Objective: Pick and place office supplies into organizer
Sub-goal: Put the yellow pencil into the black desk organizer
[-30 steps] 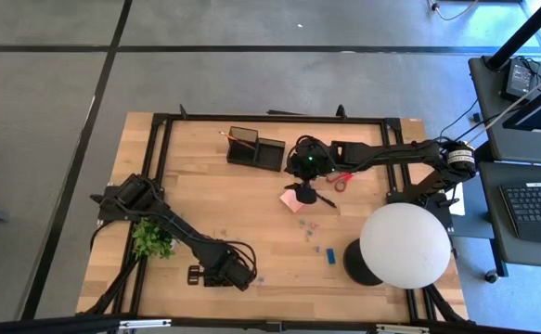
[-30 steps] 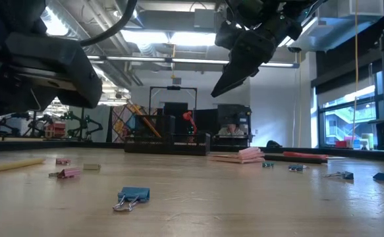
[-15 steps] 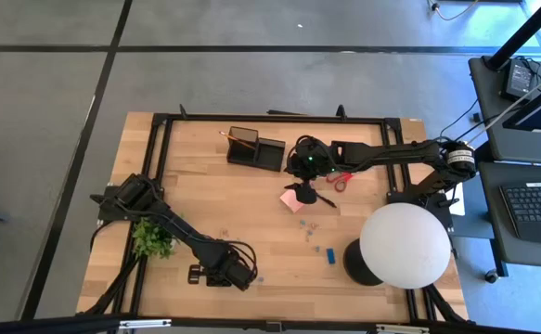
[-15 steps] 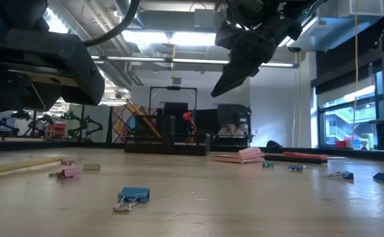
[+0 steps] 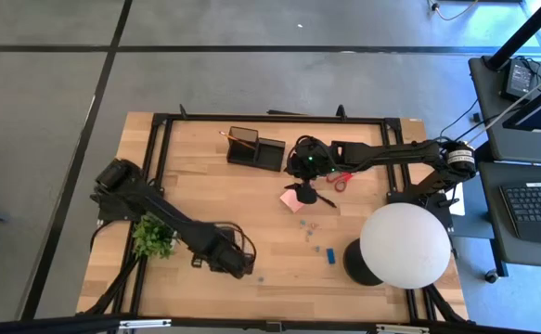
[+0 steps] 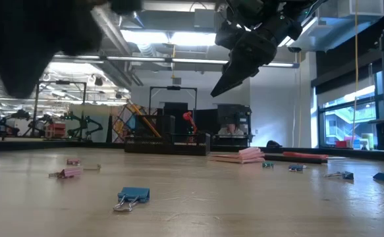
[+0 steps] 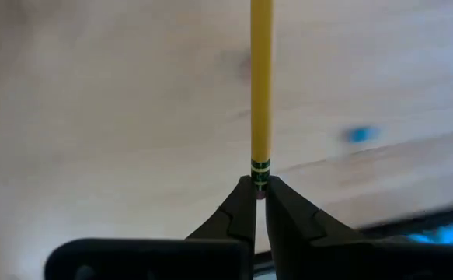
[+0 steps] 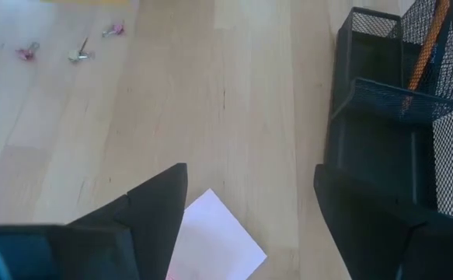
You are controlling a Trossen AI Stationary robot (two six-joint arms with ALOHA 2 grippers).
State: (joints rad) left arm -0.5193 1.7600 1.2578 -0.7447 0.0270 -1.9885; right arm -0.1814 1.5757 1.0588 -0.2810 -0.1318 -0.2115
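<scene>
My left gripper [image 7: 259, 190] is near the table's front, right of the green plant [image 5: 151, 238], and is shut on a yellow pencil [image 7: 261, 78]. In the low view this arm is a dark blur [image 6: 33, 46] at the upper left. My right gripper [image 8: 249, 173] hangs open above the pink sticky-note pad [image 5: 296, 198] and touches nothing. Beside it stands the black organizer [image 5: 256, 147], with an orange pencil [image 8: 428, 43] leaning in its cup. Red-handled scissors [image 5: 341, 178], small clips [image 5: 307, 227] and a blue block [image 5: 329, 252] lie on the wood. My left gripper pinches the pencil's eraser end, at the green-banded ferrule [image 7: 260, 167], between its two fingertips. The pencil runs straight on past the fingers, in line with them, and leaves the wrist picture. The fingers point steeply down at the table.
A white globe lamp [image 5: 405, 243] on a black base stands at the front right. A blue binder clip [image 6: 134, 196] and a pink one [image 6: 65, 173] lie near the table's front. A black frame [image 5: 270, 117] borders the wooden top.
My left gripper has risen and drawn a little toward the far edge. The yellow pencil that lay on the table at the low view's left has left the wood and gone up with it. My right gripper has kept still.
</scene>
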